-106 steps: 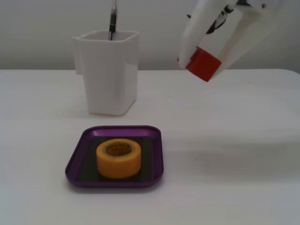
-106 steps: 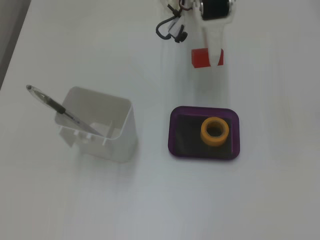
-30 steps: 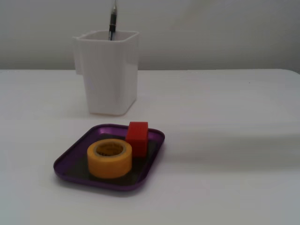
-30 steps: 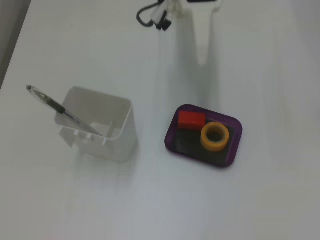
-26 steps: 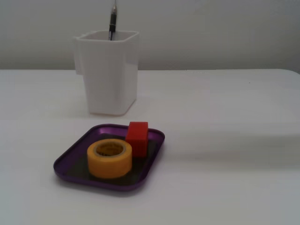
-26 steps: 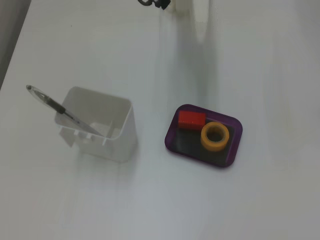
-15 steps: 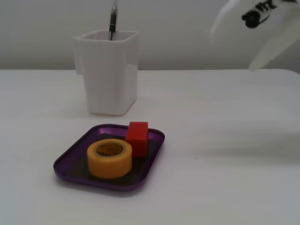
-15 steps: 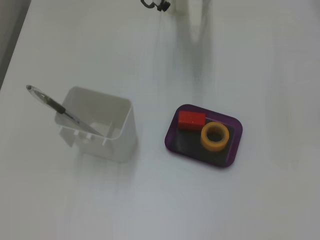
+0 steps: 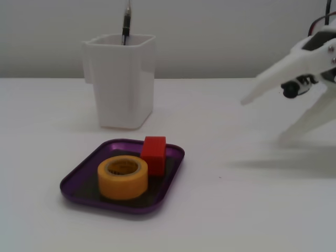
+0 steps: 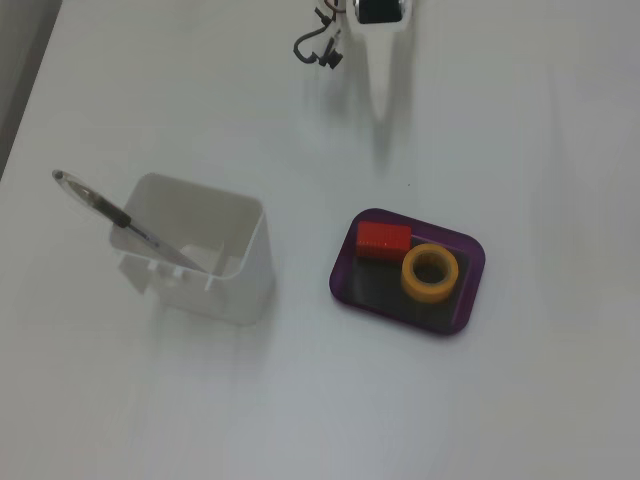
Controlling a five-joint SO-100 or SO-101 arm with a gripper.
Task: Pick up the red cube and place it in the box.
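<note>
Crowding the red cube [image 9: 154,154]: tape roll [image 9: 122,177].

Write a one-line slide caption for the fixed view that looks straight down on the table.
Red cube sits in the purple box beside a yellow tape roll; the pincer hangs apart.

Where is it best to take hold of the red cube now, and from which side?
Probably from above, across the short width of the red cube. It lies in the box close to the yellow tape roll, so sideways approaches look crowded, while its top is free.
</note>
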